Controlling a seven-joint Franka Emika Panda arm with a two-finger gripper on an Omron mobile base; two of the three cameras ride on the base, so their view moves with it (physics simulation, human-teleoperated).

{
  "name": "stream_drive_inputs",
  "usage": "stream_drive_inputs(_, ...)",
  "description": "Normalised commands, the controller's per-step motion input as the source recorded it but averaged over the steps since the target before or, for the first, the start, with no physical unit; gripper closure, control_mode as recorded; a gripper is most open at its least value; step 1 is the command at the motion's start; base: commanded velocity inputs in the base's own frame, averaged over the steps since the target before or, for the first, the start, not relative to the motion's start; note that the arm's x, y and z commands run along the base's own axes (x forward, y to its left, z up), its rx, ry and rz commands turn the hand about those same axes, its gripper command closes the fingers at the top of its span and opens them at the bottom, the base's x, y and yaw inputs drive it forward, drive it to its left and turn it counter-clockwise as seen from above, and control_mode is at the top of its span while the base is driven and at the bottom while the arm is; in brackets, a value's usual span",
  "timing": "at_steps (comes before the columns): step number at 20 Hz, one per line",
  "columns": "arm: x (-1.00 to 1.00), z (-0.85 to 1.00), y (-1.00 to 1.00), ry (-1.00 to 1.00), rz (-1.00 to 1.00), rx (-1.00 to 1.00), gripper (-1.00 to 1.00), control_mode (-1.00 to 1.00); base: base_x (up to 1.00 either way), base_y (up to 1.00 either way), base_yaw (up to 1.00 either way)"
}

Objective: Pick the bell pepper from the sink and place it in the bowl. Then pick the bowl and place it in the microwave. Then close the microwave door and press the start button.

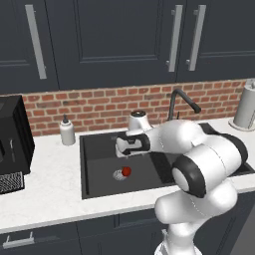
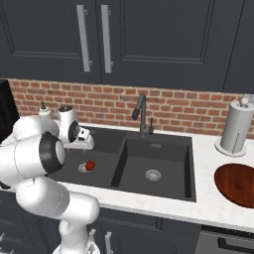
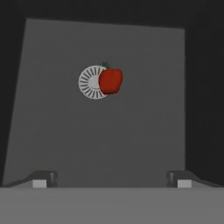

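Red and glossy, one bell pepper [image 1: 126,171] lies on the floor of the sink [image 1: 97,169], in the basin farther from the paper towel roll [image 2: 237,126]. We see it touching the round metal drain [image 3: 91,82] and covering part of its rim, with a short green stem at its top in the hand view.

We count two basins in the sink, each with one drain; the second drain [image 2: 153,174] sits bare in the basin nearer the paper towel roll. One thin black faucet [image 2: 141,113] rises behind the sink, about at the divide between the basins. One pale soap bottle [image 1: 66,131] stands on the white counter [image 1: 45,194] beside the sink, on the side away from the paper towel roll. One reddish-brown bowl [image 2: 237,184] rests on the counter past the sink, in front of the paper towel roll and well apart from the bell pepper. We see part of one black appliance [image 1: 12,142] at the counter's far end, beyond the soap bottle.

Our one arm bends out over the sink, elbow high, wrist turned so the hand points down into the basin holding the bell pepper. The gripper [image 3: 112,178] hangs above the bell pepper, clear of it. Its two fingertips [image 3: 43,178] stand wide apart with nothing between them.
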Motion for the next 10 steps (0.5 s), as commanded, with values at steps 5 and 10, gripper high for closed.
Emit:
stream_drive_inputs(5, 0.34, -0.21, 0.0, 0.01, 0.0, 0.0, -1.0, -1.0, 0.0, 0.0, 0.0)
stream_drive_inputs(10, 0.31, -0.24, 0.0, 0.0, 0.0, 0.0, -1.0, -1.0, 0.0, 0.0, 0.0)
